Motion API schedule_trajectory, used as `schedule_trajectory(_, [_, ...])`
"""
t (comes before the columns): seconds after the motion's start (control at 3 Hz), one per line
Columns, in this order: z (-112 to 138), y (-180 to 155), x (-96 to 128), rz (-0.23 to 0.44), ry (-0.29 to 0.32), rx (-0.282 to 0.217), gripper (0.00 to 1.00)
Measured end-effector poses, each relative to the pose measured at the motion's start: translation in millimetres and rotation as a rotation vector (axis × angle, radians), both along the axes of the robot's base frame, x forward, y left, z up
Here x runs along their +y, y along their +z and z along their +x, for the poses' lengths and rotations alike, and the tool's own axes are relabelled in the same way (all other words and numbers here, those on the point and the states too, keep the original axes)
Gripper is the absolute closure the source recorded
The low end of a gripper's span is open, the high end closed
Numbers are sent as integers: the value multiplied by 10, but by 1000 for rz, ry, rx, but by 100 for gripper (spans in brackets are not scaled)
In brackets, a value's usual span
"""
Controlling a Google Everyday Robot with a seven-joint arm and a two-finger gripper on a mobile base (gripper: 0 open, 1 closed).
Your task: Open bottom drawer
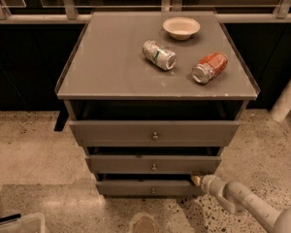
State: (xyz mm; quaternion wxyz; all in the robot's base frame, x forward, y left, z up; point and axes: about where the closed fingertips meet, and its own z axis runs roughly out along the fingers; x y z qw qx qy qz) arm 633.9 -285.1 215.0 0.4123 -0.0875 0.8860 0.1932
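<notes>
The bottom drawer (pixel 136 188) is seen as the lowest of three grey fronts in a cabinet (pixel 77 111), close to the speckled floor (pixel 34 144). Its front is thin and flat, and a small round knob (pixel 153 191) is set at its middle. A narrow dark strip is seen between its upper edge and the middle drawer (pixel 136 164) above it. How far the front stands out cannot be judged from this angle.

The pincer (pixel 196 179) is found at the right end of the bottom drawer, at the upper corner of the front, touching it or just beside it. Whether the pincer is open or closed cannot be told. It is carried by a pale arm (pixel 242 203) that enters from the lower right corner.

The top drawer (pixel 116 132) is the widest front, with a deep dark opening above it under the counter (pixel 111 57). On the counter a pale bowl (pixel 181 27) is set upright near the back edge. A silver can (pixel 159 55) is laid on its side near the middle, and a red can (pixel 210 67) is laid on its side to the right of it, the two apart. A clear bin (pixel 14 223) is seen on the floor at the lower left, and a white post (pixel 287 98) at the right edge.
</notes>
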Motion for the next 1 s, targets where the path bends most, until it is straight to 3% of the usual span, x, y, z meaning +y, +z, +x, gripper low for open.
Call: schedule_trajectory(1.0, [29,-251,-41,-54,-14,99,100])
